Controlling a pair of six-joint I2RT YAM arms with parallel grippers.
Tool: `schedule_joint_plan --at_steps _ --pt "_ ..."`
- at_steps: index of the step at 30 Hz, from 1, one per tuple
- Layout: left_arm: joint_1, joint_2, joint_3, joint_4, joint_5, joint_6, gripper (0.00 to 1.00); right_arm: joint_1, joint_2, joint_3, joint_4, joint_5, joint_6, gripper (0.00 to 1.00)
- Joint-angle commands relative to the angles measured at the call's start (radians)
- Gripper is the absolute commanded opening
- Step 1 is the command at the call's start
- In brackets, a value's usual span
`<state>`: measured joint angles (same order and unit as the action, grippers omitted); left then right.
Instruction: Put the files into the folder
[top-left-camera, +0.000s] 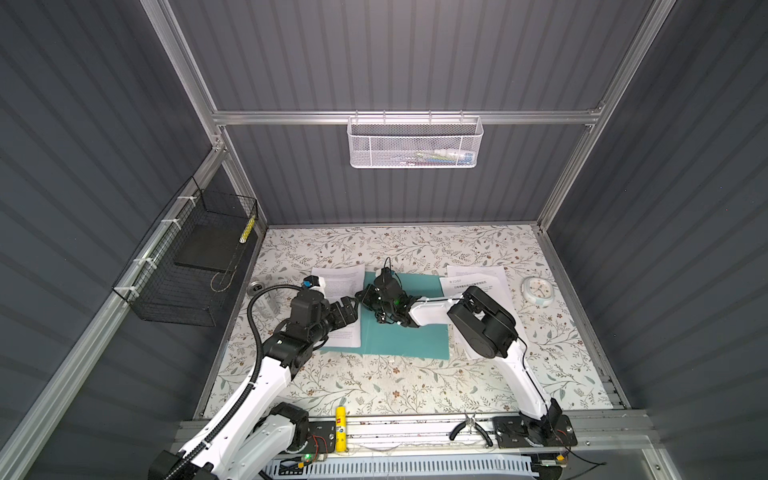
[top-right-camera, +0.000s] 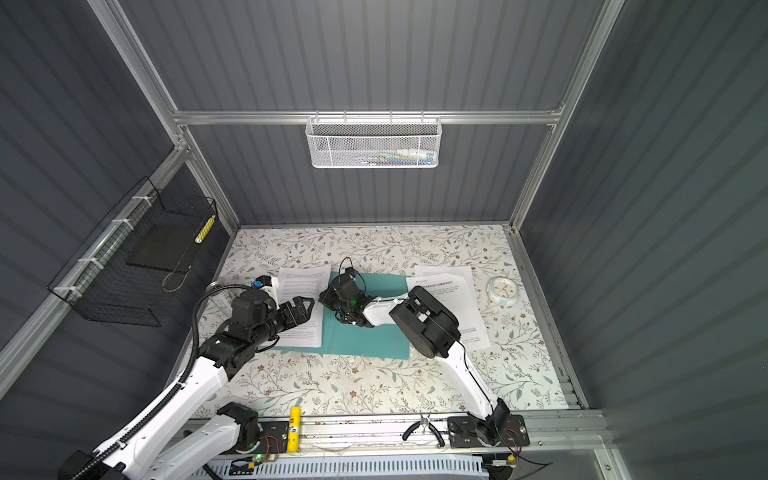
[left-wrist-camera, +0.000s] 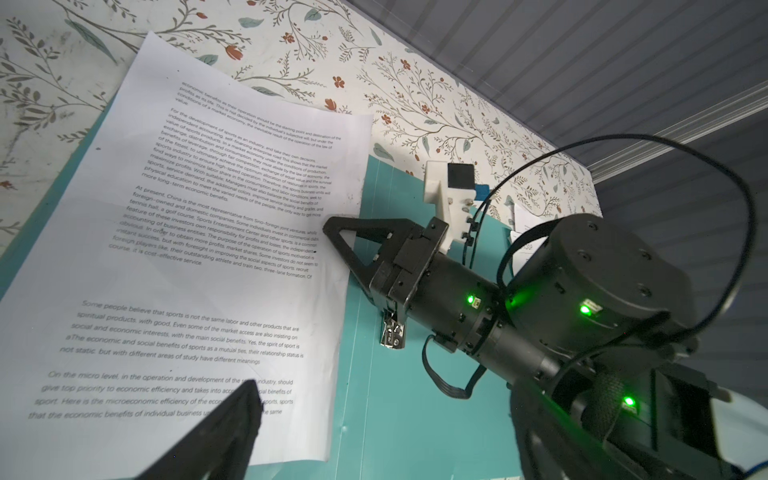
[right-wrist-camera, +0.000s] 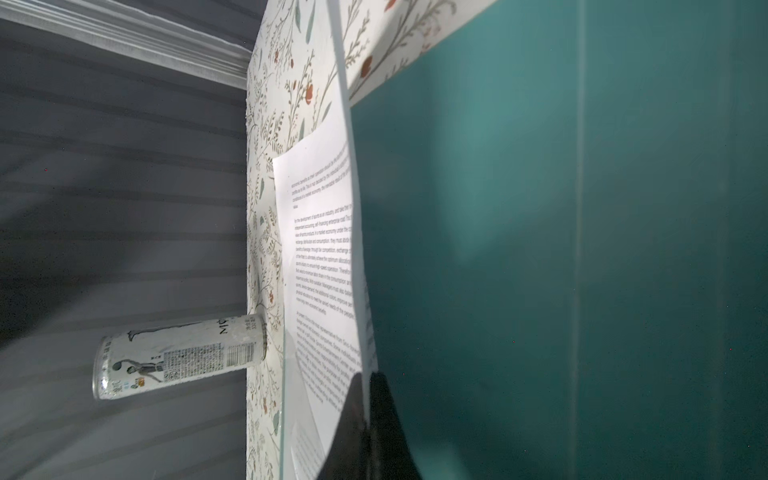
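A floral-patterned counter (top-left-camera: 415, 386) sits inside grey ribbed walls (top-left-camera: 395, 62). Toward its left edge, the left gripper (top-left-camera: 350, 309) hovers, jaws apart, over a white printed paper sheet (top-left-camera: 340, 280) lying on the flat teal card folder's (top-left-camera: 411, 340) left half. The right gripper (top-left-camera: 360, 298) is clamped on that sheet's edge. More white printed sheets (top-left-camera: 478, 282) lie at the folder's right side.

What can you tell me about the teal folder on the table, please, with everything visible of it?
The folder is thin teal card, lying open and flat on the floral table, with straight creases along its spine and a small silver metal clip there. A printed sheet covers its left half; the right gripper, shut, pinches that sheet's edge just above it. Its right half is mostly bare.
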<state>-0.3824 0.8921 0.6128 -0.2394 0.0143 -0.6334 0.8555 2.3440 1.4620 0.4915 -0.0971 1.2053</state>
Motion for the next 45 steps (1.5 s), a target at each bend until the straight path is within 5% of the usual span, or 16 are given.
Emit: schedule_joint_plan --at_steps 1,35,40,45 --pt "0.007 -0.013 -0.018 0.006 -0.017 -0.014 0.94 0.002 -0.024 -0.013 0.008 0.034 0.032 0.0" --pt "0.006 -0.05 -0.051 -0.008 -0.048 -0.022 0.94 0.049 -0.06 -0.005 -0.054 0.076 0.058 0.0" --pt "0.007 -0.057 -0.052 -0.001 -0.063 -0.027 0.94 0.05 -0.161 -0.069 -0.01 0.102 -0.051 0.43" --pt "0.006 -0.079 -0.037 -0.002 -0.151 -0.04 0.96 0.019 -0.272 -0.097 -0.096 0.041 -0.152 0.55"
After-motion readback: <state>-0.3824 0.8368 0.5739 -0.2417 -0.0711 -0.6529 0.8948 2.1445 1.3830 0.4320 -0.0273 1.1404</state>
